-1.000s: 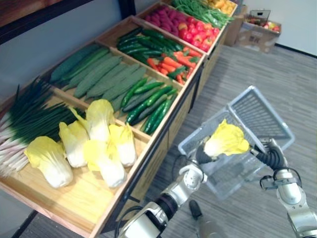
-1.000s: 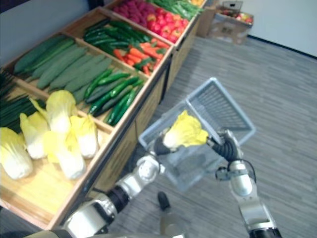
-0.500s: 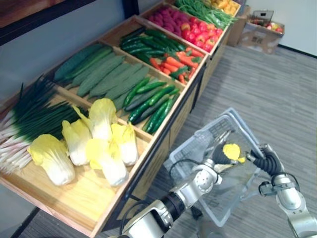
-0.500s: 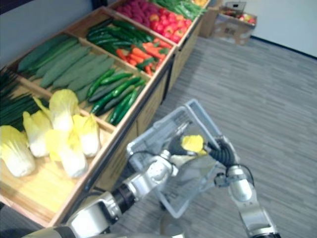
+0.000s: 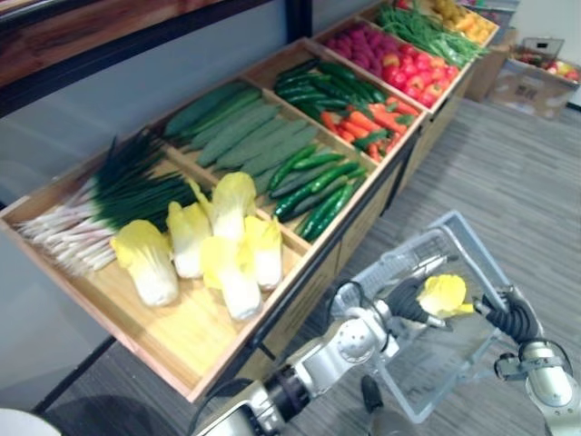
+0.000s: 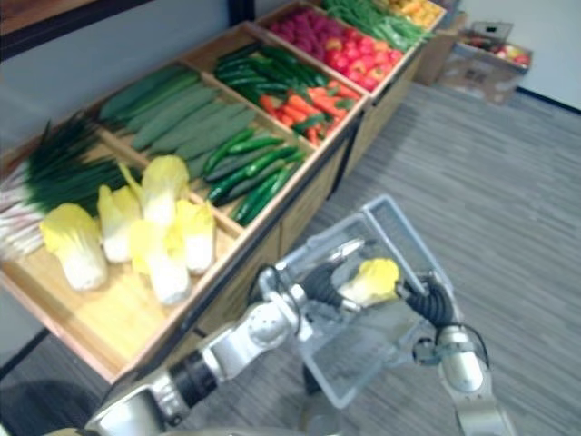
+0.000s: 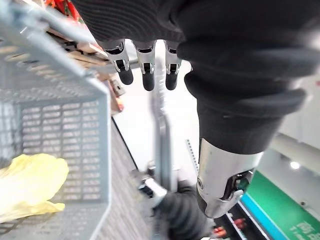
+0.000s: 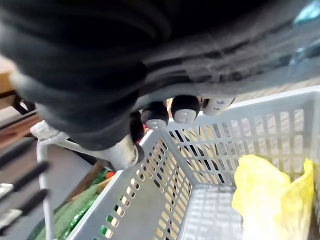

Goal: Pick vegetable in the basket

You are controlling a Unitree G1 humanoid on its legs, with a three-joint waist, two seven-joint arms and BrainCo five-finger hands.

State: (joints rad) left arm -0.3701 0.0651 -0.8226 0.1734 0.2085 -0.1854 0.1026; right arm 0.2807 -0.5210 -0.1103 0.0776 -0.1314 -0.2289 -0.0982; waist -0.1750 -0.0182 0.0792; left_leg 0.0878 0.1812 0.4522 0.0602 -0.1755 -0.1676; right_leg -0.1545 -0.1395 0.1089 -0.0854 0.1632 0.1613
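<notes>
Right, starting at my left hand [image 5: 407, 305]: it is above the basket [image 5: 388, 266], and its wrist view shows the fingers [image 7: 145, 70] straight with nothing between them, so I read it as open and empty. The cabbage [image 5: 445, 293], the vegetable I'm after, lies inside the basket, below that hand. The fingertips are clear of its leaves.

My right hand [image 5: 510, 318] is at the side of the basket away from the stand. Its fingers [image 8: 185, 111] are curled round the basket's top edge, which is why the basket hangs clear of the floor [image 5: 536, 173] rather than resting on it. The basket looks tipped, mouth toward the left arm; I judge that's so the left hand can get in over a lower wall. The cabbage rests low against the mesh, where such a tilt would let it settle.

Beside the basket, on the left arm's side, stands the wooden stand [image 5: 182, 341], with more cabbages [image 5: 222, 250] in a compartment near the basket.

I'd call this cabbage delivered. The next move, as I see it, is moving the left hand away from the basket without hooking the wall.
</notes>
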